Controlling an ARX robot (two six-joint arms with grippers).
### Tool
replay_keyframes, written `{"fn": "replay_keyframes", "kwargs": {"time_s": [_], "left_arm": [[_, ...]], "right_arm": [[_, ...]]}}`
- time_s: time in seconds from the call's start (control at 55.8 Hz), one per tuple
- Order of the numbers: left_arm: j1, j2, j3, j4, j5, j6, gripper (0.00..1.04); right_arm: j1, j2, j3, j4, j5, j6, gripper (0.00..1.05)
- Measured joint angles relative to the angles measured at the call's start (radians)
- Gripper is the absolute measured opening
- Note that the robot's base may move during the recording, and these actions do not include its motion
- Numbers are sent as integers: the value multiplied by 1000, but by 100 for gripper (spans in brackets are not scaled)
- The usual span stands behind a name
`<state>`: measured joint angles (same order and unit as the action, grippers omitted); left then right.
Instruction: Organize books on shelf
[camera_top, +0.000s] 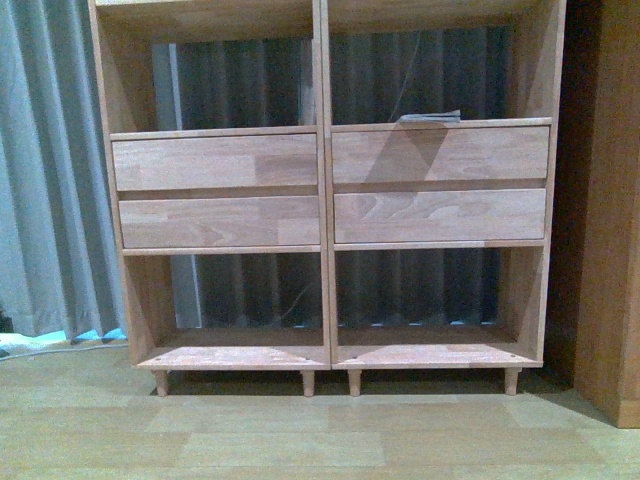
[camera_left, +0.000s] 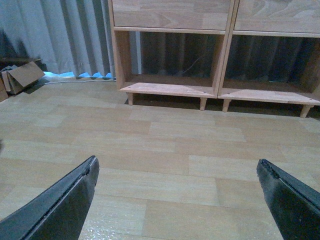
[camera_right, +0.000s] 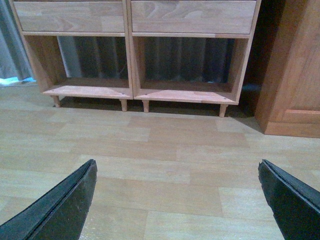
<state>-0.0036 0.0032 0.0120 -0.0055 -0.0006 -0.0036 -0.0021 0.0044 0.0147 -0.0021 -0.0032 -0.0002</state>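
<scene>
Book (camera_top: 430, 117): thin, pale, lying flat in the upper right cubby of the shelf (camera_top: 325, 200), at 1 o'clock, seen in the front view only. The wrist views show only the lower cubbies. Left gripper (camera_left: 177, 164) and right gripper (camera_right: 177, 165): spread wide, holding nothing.
</scene>
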Motion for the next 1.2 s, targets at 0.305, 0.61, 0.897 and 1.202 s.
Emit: {"fn": "replay_keyframes", "kwargs": {"time_s": [0.305, 0.61, 0.897, 1.202], "left_arm": [[0, 0, 0, 0, 0, 0, 97], [0, 0, 0, 0, 0, 0, 97], [0, 0, 0, 0, 0, 0, 97], [0, 0, 0, 0, 0, 0, 97]], "right_arm": [[0, 0, 0, 0, 0, 0, 98], [0, 0, 0, 0, 0, 0, 98], [0, 0, 0, 0, 0, 0, 98], [0, 0, 0, 0, 0, 0, 98]]}}
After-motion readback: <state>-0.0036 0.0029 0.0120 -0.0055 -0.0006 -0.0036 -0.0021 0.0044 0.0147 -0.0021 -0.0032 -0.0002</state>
